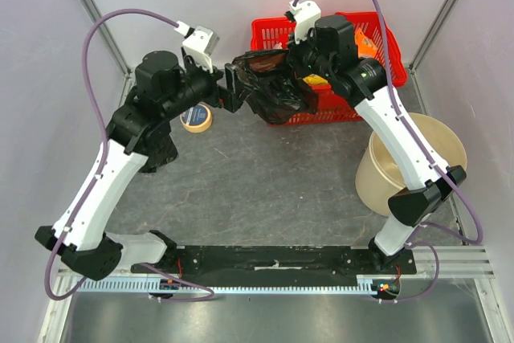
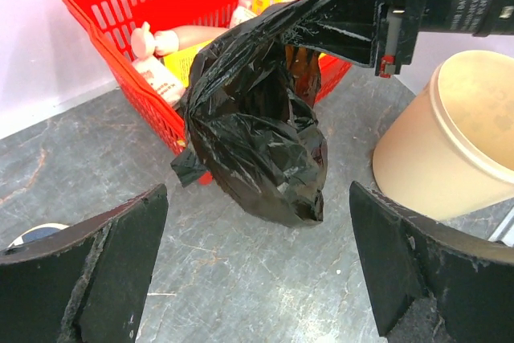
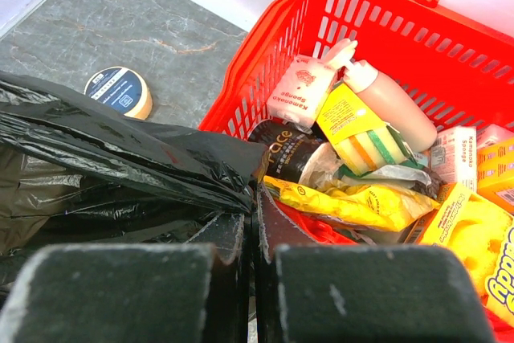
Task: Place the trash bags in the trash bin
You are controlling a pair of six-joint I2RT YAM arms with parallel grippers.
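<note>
Between the two tools, in front of a red wire basket, a black trash bag is held up by its gathered top. The right tool is clamped on a fold of the bag's plastic, its fingers pressed almost together, and the bag's bulk is hung below and to that tool's left. The left tool is spread wide with nothing gripped, and the bag is seen just ahead of its two fingers. The trash bin, a round beige bucket, is stood on the grey tabletop well apart from the right tool, and ahead and to the right of the left tool. A roll of tape is laid flat just beside the left tool. Bottles, sponges and packets are packed into the basket directly ahead of the right tool. Whether the bag's underside is rested on the tabletop cannot be told.
</note>
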